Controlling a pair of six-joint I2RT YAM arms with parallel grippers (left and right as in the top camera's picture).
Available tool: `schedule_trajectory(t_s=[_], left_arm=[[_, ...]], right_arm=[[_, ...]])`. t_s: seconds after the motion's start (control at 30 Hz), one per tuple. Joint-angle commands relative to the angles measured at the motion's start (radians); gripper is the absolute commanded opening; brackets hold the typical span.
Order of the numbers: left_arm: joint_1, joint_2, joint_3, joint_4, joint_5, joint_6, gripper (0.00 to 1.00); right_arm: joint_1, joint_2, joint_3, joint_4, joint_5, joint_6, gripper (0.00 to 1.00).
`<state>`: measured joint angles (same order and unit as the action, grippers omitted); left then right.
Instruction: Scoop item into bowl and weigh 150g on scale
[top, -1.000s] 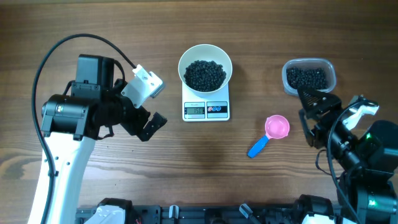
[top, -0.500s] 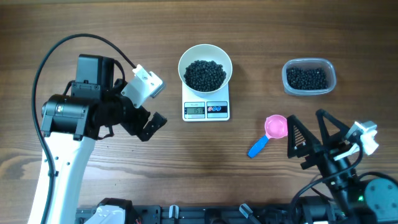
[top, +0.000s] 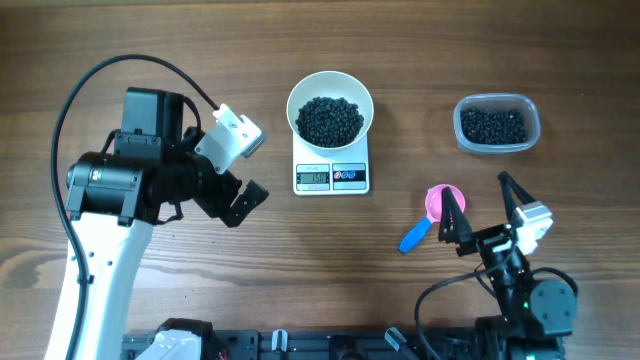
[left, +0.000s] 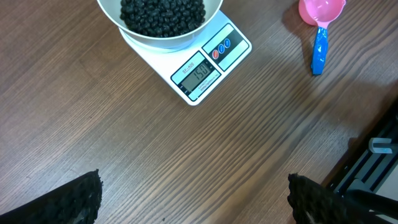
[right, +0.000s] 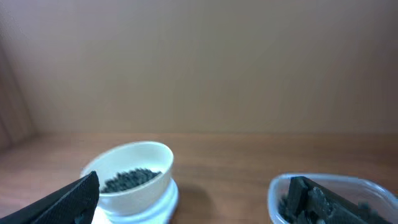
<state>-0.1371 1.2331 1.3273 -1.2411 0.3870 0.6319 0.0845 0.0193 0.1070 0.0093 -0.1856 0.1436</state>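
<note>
With the far edge of the tabletop taken as 12 o'clock in the overhead view, the bowl sits on the scale a little toward 12 o'clock of the middle. The bowl covers the rear of the platform. The front strip stays visible, with its grey display and three round buttons. The item fills the bowl's bottom as a dark heap of small round pieces. In the left wrist view the display appears to read 150.

At 3 o'clock of the bowl, well apart, stands a clear tub holding more of the item. The scoop lies on the wood at 4 o'clock of the scale. Its pink cup is toward 1 o'clock and its blue handle runs off toward 7 o'clock.

The left hand hovers at 9 o'clock of the scale, well apart from it. Its jaws are spread wide and nothing is between them. Its dark fingertips show only at the lower corners of its own view, with bare wood between.

The right hand is at 4 o'clock of the scale, well in from the tabletop's 6 o'clock edge. Its fingers point toward 12 o'clock, are splayed wide and hold nothing. From overhead its 9 o'clock finger overlaps the rim of the scoop's cup; they do not touch. Its own camera looks level across the wood, with the bowl at lower left and the tub at lower right.
</note>
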Motion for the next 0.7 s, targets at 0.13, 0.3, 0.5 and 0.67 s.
schedule_trajectory(t_s=[0.13, 0.3, 0.5, 0.67], left_arm=[[0.005, -0.006, -0.003, 0.000, 0.001, 0.019, 1.00], [0.005, -0.006, -0.003, 0.000, 0.001, 0.019, 1.00], [0.005, -0.006, -0.003, 0.000, 0.001, 0.018, 1.00], [0.005, -0.006, -0.003, 0.000, 0.001, 0.018, 1.00]], right_arm=[[0.004, -0.016, -0.102, 0.019, 0.089, -0.103, 1.00], [0.003, -0.016, -0.102, -0.008, 0.108, -0.171, 1.00], [0.003, -0.016, -0.102, -0.007, 0.107, -0.170, 1.00], [0.003, -0.016, -0.102, -0.007, 0.107, -0.169, 1.00]])
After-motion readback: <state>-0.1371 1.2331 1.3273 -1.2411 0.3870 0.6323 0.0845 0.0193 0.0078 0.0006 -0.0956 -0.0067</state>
